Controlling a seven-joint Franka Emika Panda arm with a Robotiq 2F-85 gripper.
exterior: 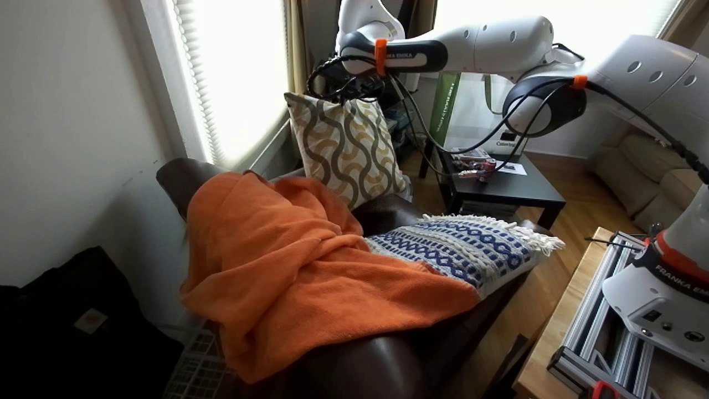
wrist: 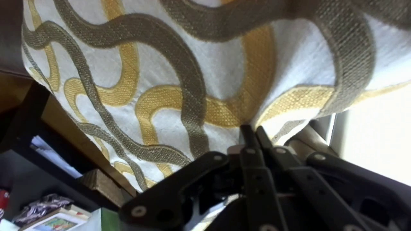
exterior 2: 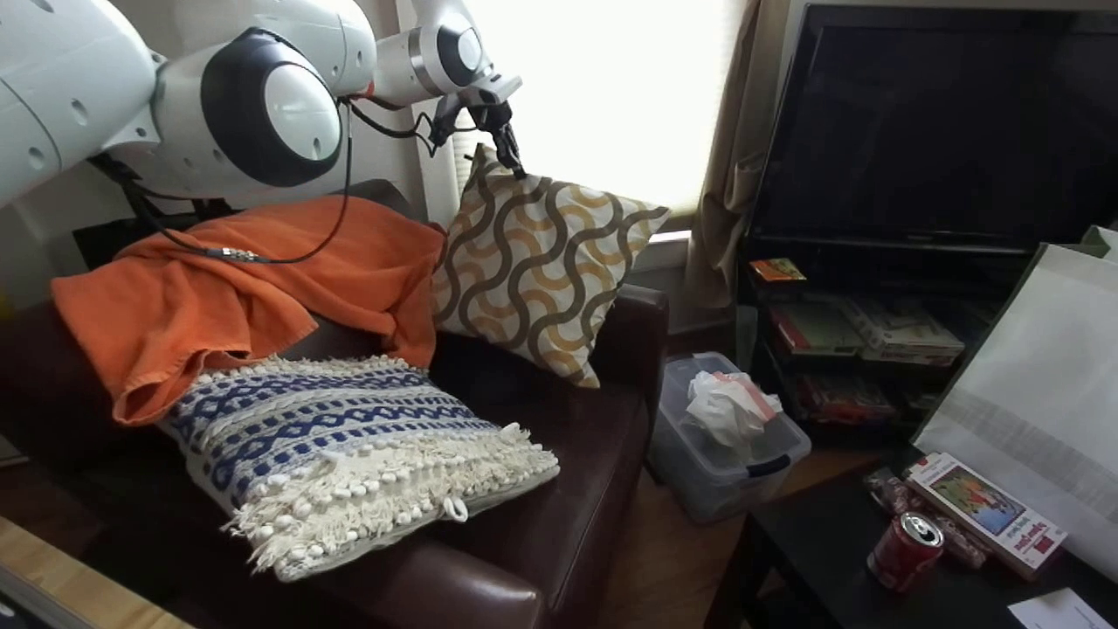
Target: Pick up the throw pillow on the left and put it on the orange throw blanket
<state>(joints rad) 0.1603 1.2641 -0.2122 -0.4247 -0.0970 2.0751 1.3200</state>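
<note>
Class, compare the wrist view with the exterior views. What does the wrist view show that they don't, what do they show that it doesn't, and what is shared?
Only the wrist view shows, close up, how the fabric of the wavy-patterned throw pillow creases where the claw pinches it.

Only the exterior views show the orange throw blanket, the blue-and-white fringed pillow and the length of the Franka arm; a television appears in an exterior view.

Shared: the throw pillow, the claw at its edge, and the black table.
</note>
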